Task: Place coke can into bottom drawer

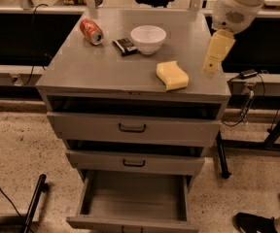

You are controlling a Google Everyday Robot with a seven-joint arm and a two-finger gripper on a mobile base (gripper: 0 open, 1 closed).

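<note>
The coke can (91, 31) lies on its side at the back left of the grey cabinet top (106, 67), silver end facing front right. The bottom drawer (135, 198) is pulled open and its plain grey inside holds nothing. My gripper (212, 64) hangs from the white arm over the right edge of the cabinet top, right of the yellow sponge and far from the can. It holds nothing that I can see.
A white bowl (148, 39) and a dark snack packet (125, 45) sit near the back middle. A yellow sponge (172, 75) lies at the front right. Two upper drawers with dark handles (132, 128) stand slightly ajar. A black pole (33, 205) and cables are on the floor.
</note>
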